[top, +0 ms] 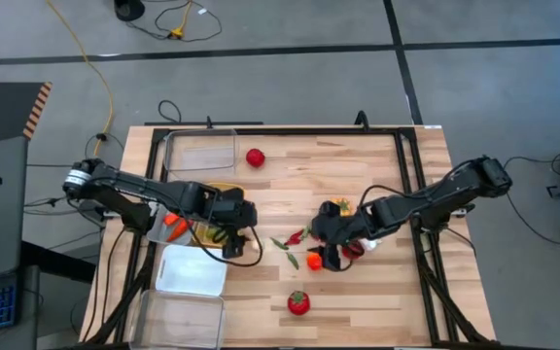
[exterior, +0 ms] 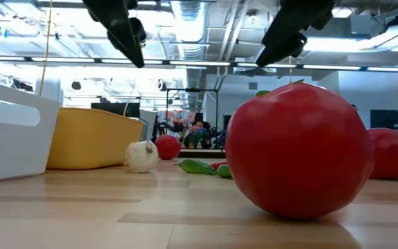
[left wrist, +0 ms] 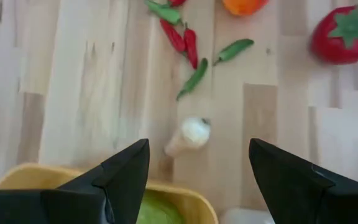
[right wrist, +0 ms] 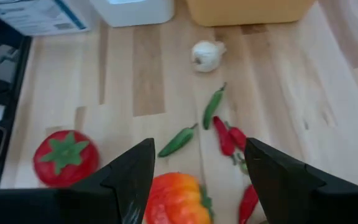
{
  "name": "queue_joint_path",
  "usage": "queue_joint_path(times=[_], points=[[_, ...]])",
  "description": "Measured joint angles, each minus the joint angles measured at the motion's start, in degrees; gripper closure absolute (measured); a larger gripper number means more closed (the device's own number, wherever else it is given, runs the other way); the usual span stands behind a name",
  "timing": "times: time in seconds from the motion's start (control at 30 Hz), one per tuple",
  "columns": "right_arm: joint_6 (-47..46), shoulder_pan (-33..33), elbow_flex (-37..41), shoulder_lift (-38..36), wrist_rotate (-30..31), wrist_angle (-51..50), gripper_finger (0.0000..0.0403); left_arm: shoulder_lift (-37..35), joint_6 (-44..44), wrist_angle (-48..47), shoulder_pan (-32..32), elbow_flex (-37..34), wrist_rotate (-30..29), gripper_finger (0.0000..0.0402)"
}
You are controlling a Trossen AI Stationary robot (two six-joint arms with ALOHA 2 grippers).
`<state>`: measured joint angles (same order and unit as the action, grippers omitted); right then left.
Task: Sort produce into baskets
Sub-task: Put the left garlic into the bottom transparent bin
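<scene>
High view shows the sorting only partly done; the yellow shallow plastic basket (top: 224, 191), at about 9 o'clock on the wooden table (top: 290, 165), already holds green pieces, and the grey shallow basket (top: 158, 226) just beside it holds orange carrots (top: 174, 226); the white rectangular basket (top: 192, 270) at 8 o'clock and the two clear plastic baskets, one (top: 200, 152) at 11 o'clock and one (top: 178, 321) at 7 o'clock, look empty.

Much produce is left loose on the table; one red toy tomato (top: 255, 157) lies at 11 o'clock, a second red tomato (top: 298, 303) at 6 o'clock, and a third (top: 354, 249) is partly under the right arm; near the centre lie small red and green chillies (top: 288, 240), an orange-yellow toy pepper (top: 315, 260), another pepper (top: 342, 206) at 2 o'clock of the centre, and a white garlic bulb (right wrist: 207, 55) close to the yellow basket.

Left gripper (left wrist: 199, 165) hangs over the edge of the yellow basket with its dark fingers spread and nothing between them; the garlic lies on the wood just ahead of it; right gripper (right wrist: 197, 163) hovers above the orange-yellow pepper with fingers also spread wide and empty.

My judgement is that less than half is sorted.

No brand or label on the produce or baskets can be read; the clear basket at 7 o'clock carries printing too small to read.
</scene>
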<state>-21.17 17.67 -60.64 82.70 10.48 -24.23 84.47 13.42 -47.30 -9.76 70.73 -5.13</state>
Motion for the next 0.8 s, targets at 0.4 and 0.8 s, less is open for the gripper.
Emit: queue_joint_path(times=[0.4,0.8], points=[[0.02,1.90,-0.04,-0.02,0.15,0.92,0.0127,12.46,-5.47,2.49,0.07,-0.67,-1.67,0.0138],[0.04,1.86,-0.04,-0.02,0.13,0.92,0.0127,19.82,-7.81,5.67,0.07,-0.67,-0.81,0.0138]])
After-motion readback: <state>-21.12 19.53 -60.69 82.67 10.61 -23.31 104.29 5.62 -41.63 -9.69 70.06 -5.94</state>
